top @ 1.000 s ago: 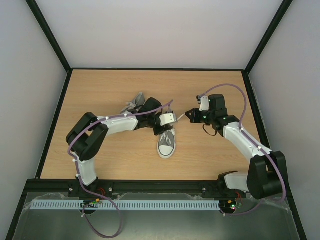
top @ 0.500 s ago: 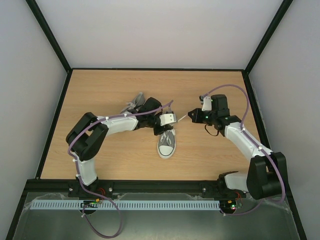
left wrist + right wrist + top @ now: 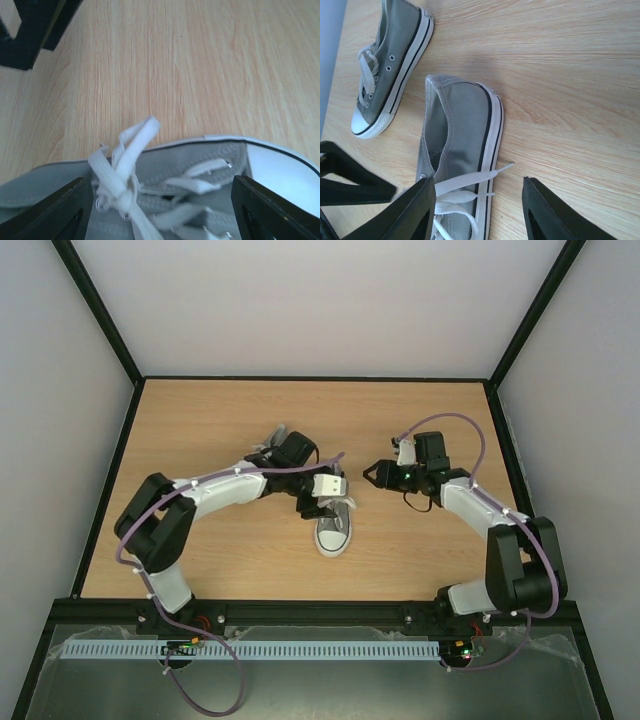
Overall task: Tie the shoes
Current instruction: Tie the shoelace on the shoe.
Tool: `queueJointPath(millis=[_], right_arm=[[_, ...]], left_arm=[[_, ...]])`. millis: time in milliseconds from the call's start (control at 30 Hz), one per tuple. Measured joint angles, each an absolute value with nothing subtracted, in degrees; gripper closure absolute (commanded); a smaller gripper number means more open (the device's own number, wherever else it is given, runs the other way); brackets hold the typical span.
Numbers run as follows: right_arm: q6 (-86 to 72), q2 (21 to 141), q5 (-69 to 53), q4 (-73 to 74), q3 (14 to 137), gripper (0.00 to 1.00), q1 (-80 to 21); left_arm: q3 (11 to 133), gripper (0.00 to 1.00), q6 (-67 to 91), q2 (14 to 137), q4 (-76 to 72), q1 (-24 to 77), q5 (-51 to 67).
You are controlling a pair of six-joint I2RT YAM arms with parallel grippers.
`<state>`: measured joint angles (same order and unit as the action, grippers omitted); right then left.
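Observation:
One grey shoe (image 3: 333,533) with a white toe cap lies mid-table, toe toward the near edge. My left gripper (image 3: 320,508) hovers open just above its laces. In the left wrist view the white laces (image 3: 120,172) are crossed in a loose knot, between the fingers (image 3: 55,210) without touching them. My right gripper (image 3: 369,475) is open to the shoe's right. In the right wrist view two loose lace ends (image 3: 470,181) hang over this shoe's (image 3: 462,130) sole, and my right gripper (image 3: 477,186) grips nothing. The second shoe (image 3: 268,447) (image 3: 390,60) lies on its side farther back.
A black frame edges the wooden table (image 3: 220,560), with pale walls around it. The left arm (image 3: 230,490) stretches across the left half, hiding part of the second shoe. The right arm (image 3: 480,510) runs along the right side, its cable (image 3: 470,430) looping above.
Both grippers have opened and let go of the lace ends, which now lie slack on the shoe. The right gripper has dropped a little; the left has dropped slightly closer.

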<state>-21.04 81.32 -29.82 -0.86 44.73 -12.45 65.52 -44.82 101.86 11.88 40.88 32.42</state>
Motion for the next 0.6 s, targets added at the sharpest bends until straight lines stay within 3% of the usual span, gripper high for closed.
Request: queueJointPath(millis=[200, 300, 400, 600], right_arm=[[-21.6, 76.1, -29.7, -0.9, 40.8, 0.45, -12.6], [-23.4, 74.7, -32.2, -2.9, 36.3, 0.39, -14.7], [-24.4, 76.0, -34.6, -4.3, 34.4, 0.39, -17.5], [-24.5, 80.1, -38.2, -9.3, 34.4, 0.42, -18.3]], left_arm=[[63.9, 0.23, -49.9, 95.2, 17.4, 38.8, 30.5], [60.9, 0.31, -49.0, 94.3, 15.5, 38.3, 27.9], [58.2, 0.43, -47.7, 94.8, 13.9, 38.1, 26.5], [57.1, 0.51, -45.9, 96.7, 10.1, 38.1, 25.2]])
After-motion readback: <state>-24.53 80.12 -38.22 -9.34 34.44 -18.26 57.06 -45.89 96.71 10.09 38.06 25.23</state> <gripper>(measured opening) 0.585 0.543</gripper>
